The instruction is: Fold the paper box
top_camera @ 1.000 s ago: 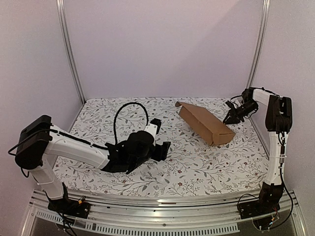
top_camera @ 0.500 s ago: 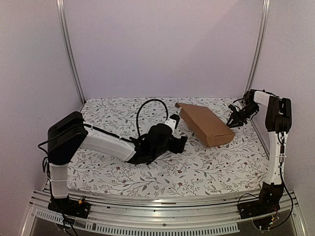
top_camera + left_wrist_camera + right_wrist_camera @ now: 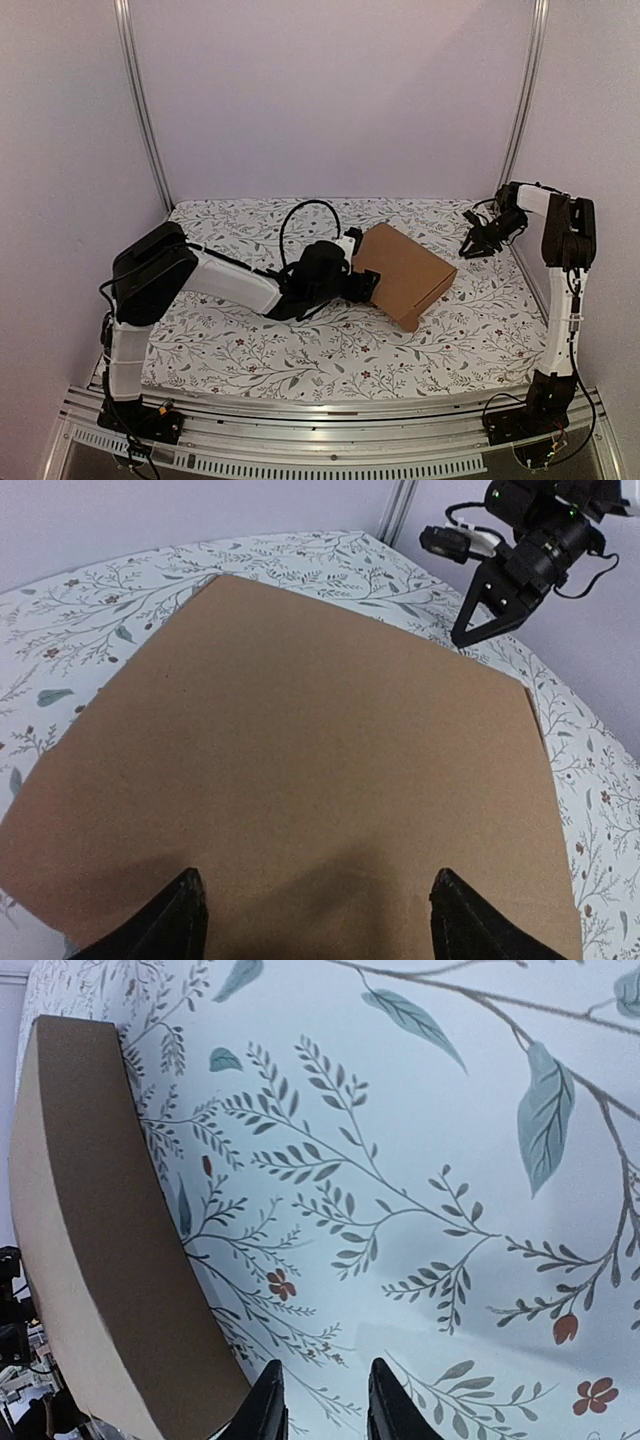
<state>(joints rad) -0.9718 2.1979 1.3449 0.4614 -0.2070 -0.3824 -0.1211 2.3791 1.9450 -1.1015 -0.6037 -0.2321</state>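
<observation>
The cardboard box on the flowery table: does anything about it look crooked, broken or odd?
The paper box lies closed but askew: its edges run diagonally to the table, with one corner pointing toward the near edge. No tear or dent shows in any view, but a loose flap sticks out at that near corner.

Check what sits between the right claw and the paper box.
Only bare floral tablecloth lies there. The right claw hangs apart from the paper box. The right wrist view shows that stretch best.
</observation>
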